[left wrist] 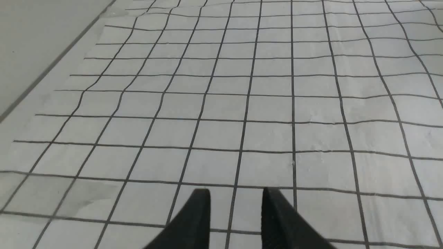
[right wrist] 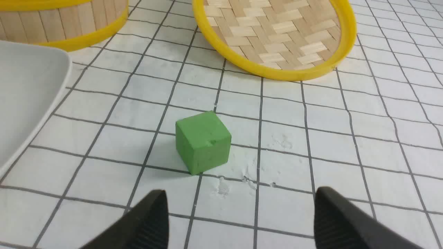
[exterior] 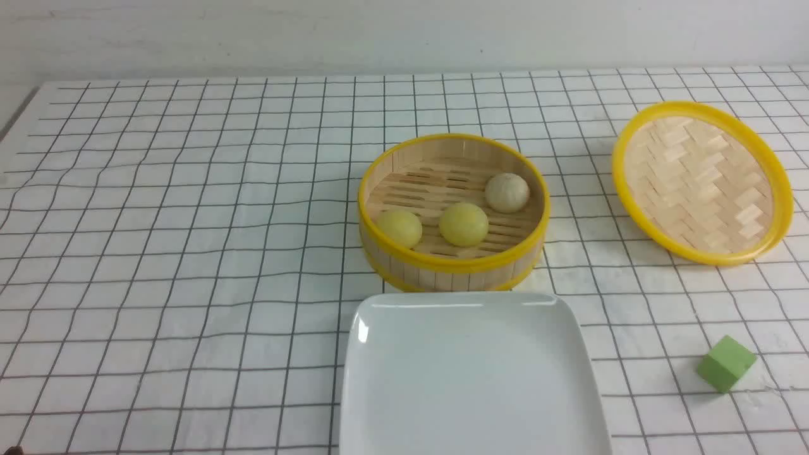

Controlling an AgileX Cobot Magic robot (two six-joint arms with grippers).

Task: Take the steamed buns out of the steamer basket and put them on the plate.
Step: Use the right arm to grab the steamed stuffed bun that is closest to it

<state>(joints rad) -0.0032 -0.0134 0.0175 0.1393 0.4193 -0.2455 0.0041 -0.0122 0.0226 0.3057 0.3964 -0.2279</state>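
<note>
Three small round buns (exterior: pixel 463 224) in the round bamboo steamer basket (exterior: pixel 454 265), centre frame; glossy white square plate (exterior: pixel 471 379) just below. Left gripper (left wrist: pixel 235 190) jaws parted, empty; right gripper (right wrist: pixel 240 191) spread wide, empty.

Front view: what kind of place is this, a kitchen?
Probably a robot practice setup, not a real kitchen: a checked cloth before a bare wall, a steamer basket holding buns near a plate, and a stray green cube.

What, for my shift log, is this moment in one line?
steamed buns: three in steamer basket | plate: bare | left gripper: open, empty | right gripper: open, facing green cube
</note>
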